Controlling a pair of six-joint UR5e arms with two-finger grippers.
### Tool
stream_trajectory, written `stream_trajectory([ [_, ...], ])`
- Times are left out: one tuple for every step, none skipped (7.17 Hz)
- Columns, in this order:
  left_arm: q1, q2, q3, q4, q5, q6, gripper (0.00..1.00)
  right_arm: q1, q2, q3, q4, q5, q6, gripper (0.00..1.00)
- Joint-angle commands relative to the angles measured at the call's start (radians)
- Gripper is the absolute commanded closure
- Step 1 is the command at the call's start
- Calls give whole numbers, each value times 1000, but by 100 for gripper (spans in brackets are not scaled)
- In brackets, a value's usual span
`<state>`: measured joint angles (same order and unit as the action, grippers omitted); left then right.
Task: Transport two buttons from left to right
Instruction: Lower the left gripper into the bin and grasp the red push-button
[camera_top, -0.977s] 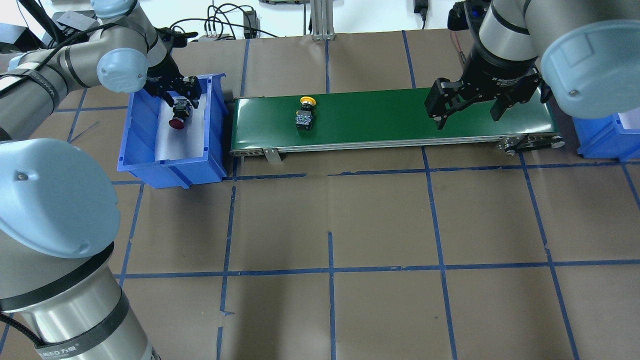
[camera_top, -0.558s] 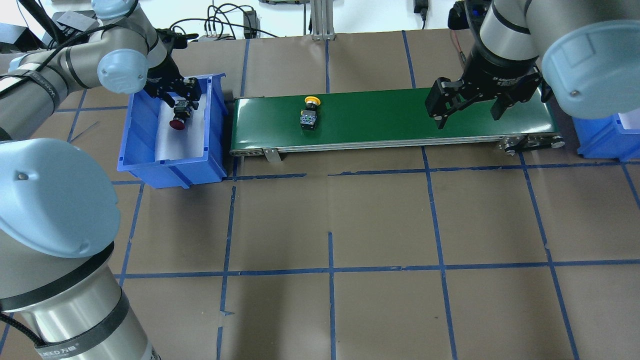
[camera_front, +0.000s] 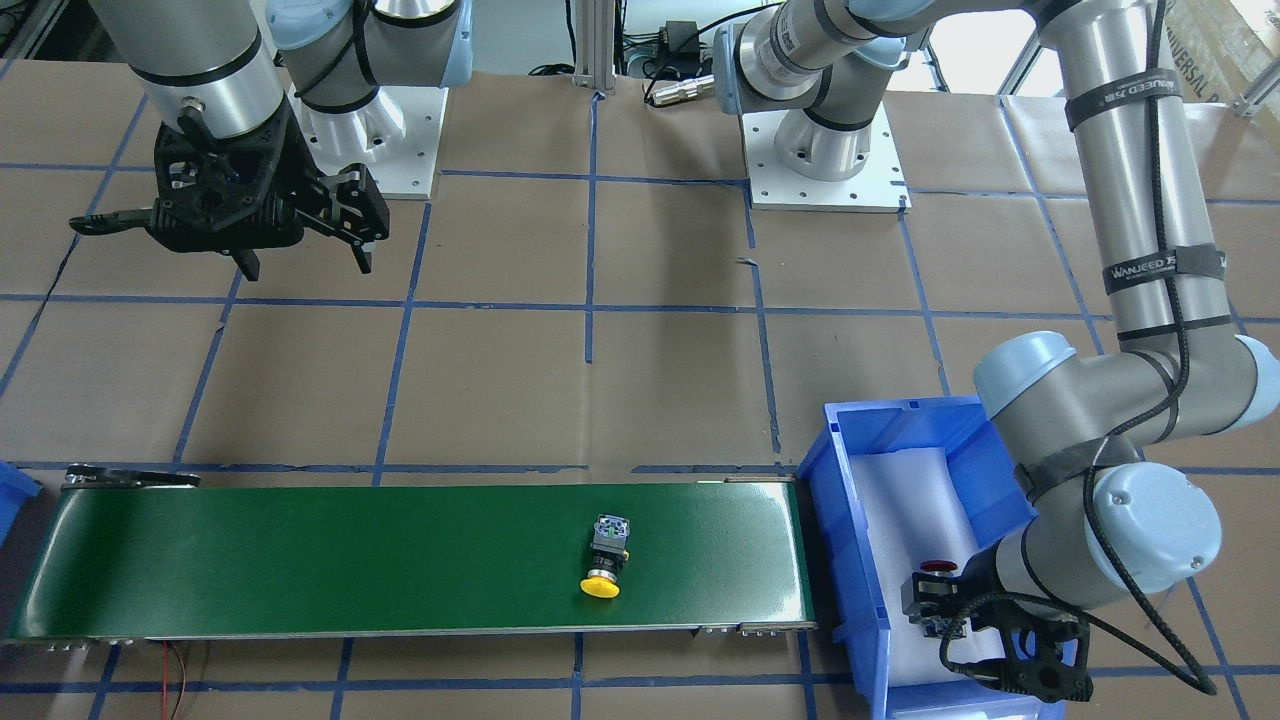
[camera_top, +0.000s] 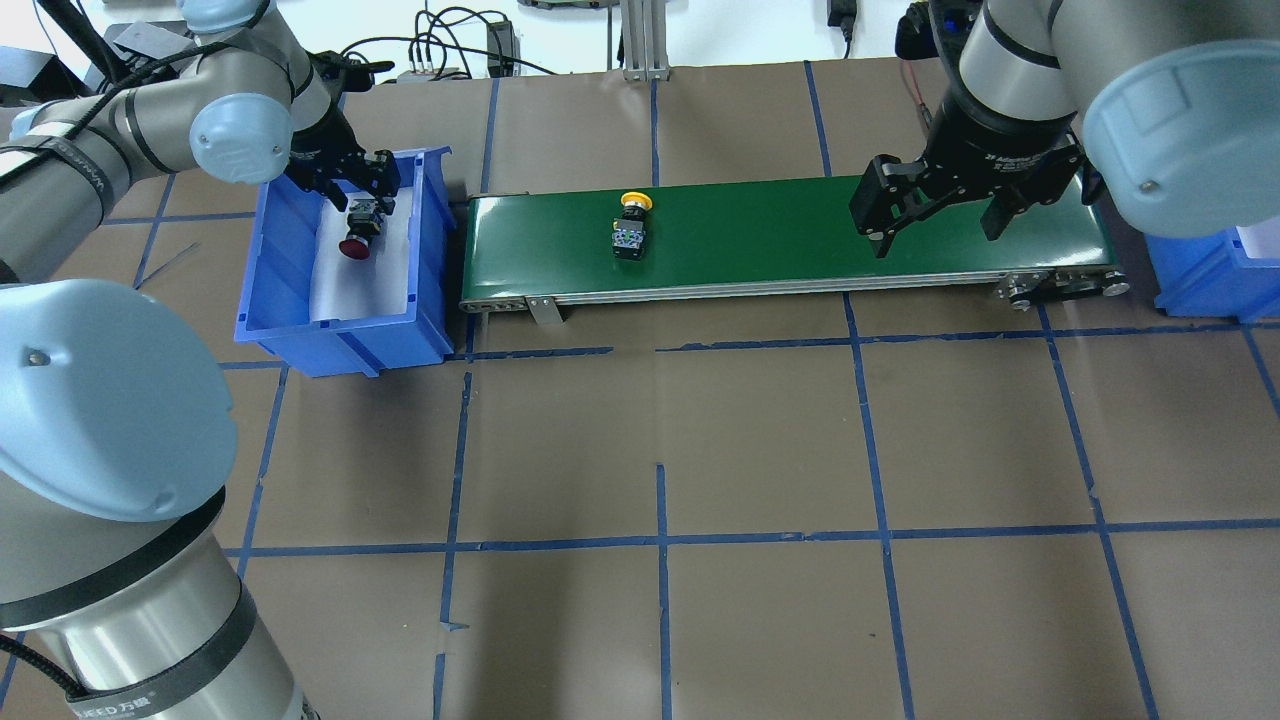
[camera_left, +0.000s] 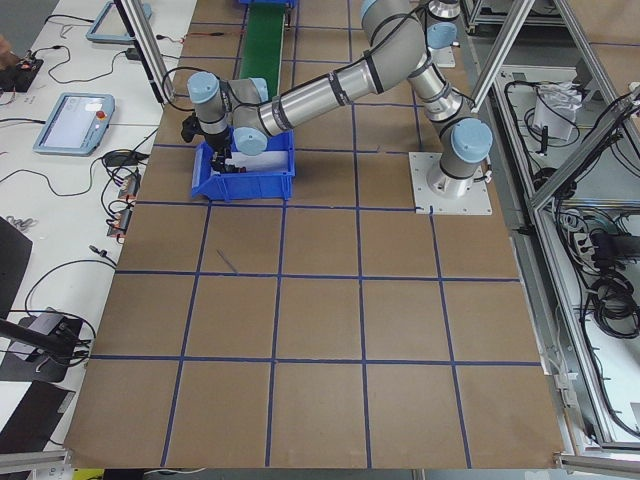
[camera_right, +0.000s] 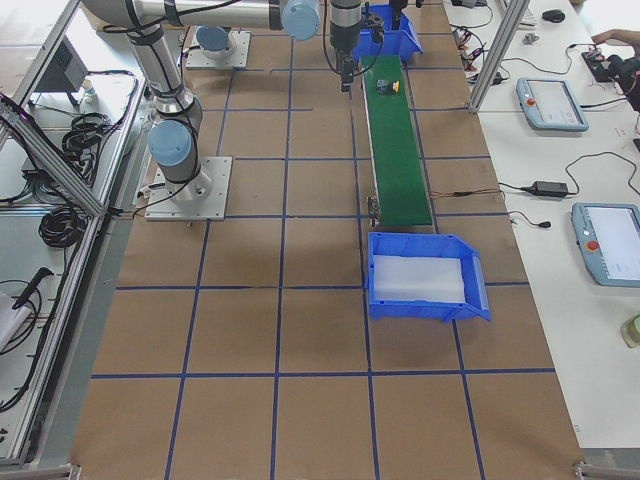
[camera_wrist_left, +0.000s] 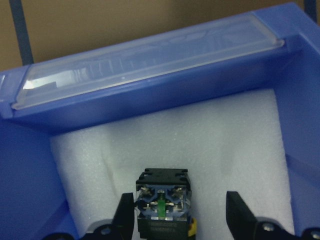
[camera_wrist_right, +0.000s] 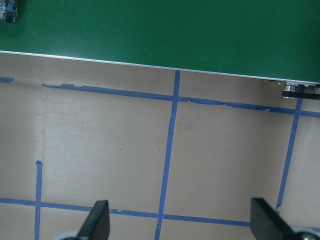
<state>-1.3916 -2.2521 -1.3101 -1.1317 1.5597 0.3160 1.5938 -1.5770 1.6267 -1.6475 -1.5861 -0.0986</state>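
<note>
The red button lies on white foam in the left blue bin, red cap toward the robot. My left gripper is low in the bin, open, its fingers on either side of the button's black body and terminal base; the left finger is close against it and the right finger stands apart. The yellow button lies on its side on the green conveyor belt; it also shows in the front view. My right gripper is open and empty above the table on my side of the belt.
A second blue bin with white foam stands past the belt's right end, seen whole in the right side view. Brown paper with blue tape lines covers the table. Cables and an aluminium post stand at the far edge.
The yellow button has travelled a little to the right on the belt. My left gripper is still over the red button, which has stayed put. The right gripper has not moved.
</note>
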Motion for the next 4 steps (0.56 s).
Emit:
stream_trajectory([
  [0,-6,-1,0,-1,0,30,0,-1,1,0,0,2,0],
  [2,-10,-3,0,2,1,30,3,-1,1,0,0,3,0],
  [3,-9,-5,0,2,2,31,18,-1,1,0,0,13,0],
  [3,-10,-5,0,2,2,31,20,0,-1,0,-2,13,0],
])
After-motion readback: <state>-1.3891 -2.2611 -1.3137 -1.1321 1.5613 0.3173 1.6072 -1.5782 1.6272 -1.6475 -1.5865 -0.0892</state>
